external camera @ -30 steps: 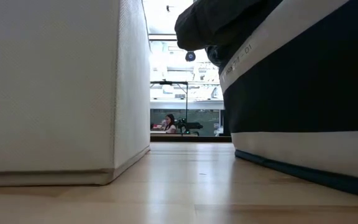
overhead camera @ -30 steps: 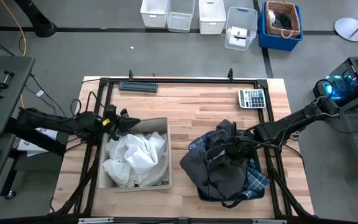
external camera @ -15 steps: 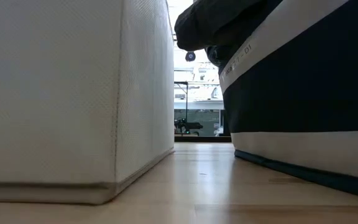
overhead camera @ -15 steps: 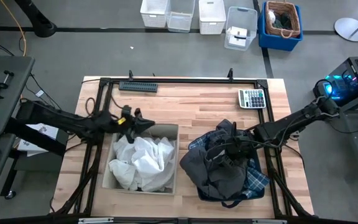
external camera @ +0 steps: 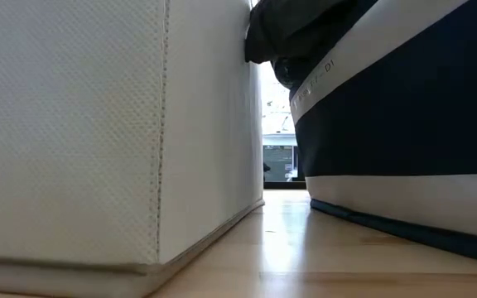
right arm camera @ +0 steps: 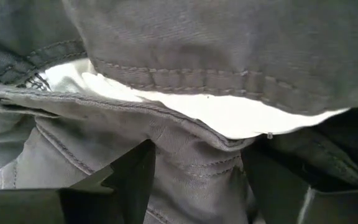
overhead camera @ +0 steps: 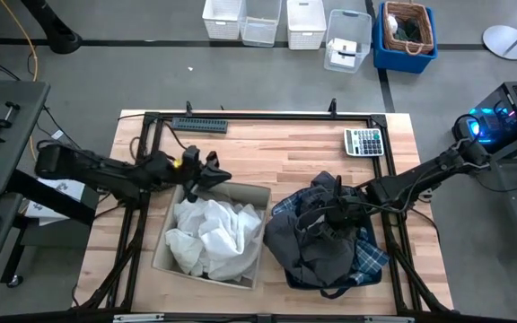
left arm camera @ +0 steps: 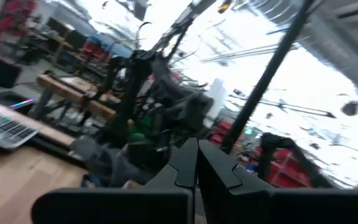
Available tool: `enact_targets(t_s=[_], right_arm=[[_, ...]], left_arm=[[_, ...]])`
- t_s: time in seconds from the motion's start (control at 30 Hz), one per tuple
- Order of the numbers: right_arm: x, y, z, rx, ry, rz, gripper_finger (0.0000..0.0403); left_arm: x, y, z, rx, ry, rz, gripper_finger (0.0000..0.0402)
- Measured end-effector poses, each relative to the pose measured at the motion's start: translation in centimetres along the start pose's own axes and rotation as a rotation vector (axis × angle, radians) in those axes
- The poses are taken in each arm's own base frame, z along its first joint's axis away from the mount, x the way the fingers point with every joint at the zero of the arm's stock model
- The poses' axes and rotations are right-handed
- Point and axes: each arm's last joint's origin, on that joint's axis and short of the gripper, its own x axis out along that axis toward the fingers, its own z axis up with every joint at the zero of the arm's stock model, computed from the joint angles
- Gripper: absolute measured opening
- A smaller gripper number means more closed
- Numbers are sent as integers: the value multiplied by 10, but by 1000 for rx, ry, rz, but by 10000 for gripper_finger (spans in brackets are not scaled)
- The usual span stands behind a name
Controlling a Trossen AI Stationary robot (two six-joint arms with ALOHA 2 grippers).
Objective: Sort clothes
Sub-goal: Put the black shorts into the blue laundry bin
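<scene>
Fabric walls fill the low view. The cream woven-fabric bin (external camera: 98,124) now covers much more of it than a second ago, and the gap to the navy fabric bin with a white band (external camera: 404,124) has narrowed to a thin slit. From above, the cream bin has slid to the right across the pale wooden table (overhead camera: 285,152) and turned slightly askew. Its corner is now close to the heap of dark clothes.

The crumpled white garment (overhead camera: 212,235) travelled with it and still lies inside. The dark grey garment (overhead camera: 308,247) is draped over the navy bin, with the blue-and-white plaid shirt (overhead camera: 372,258) showing at its edge. That pile has not shifted.

The left gripper (overhead camera: 206,170) sits at the cream bin's far rim. In its wrist view the fingers (left arm camera: 188,165) are pressed together, but I cannot tell whether the rim is caught between them. The right gripper (overhead camera: 330,220) has stayed buried in the grey cloth with its fingers (right arm camera: 114,180) spread and fabric lying between them.

I judge that the left arm is dragging its bin nearer the pile, which shortens the carry for the remaining sorting.

Farther back lie a grey calculator (overhead camera: 363,142) and, on the floor, white plastic baskets (overhead camera: 263,20).
</scene>
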Motion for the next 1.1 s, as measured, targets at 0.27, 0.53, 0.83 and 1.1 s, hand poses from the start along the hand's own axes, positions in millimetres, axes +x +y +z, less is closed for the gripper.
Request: enact_targets(t_s=[0.27,0.53,0.83,1.1], right_arm=[[0,0,0,15,-10,-4,236],[0,0,1,29,-30,-3,236],[0,0,1,36,-30,-2,236],[0,0,1,36,-29,-4,236]], left_arm=[[-33,-8,15,16,133,115,0],[-68,-23,25,103,144,303,0],[-94,-29,27,158,20,354,0],[-115,-22,12,107,-185,281,0]])
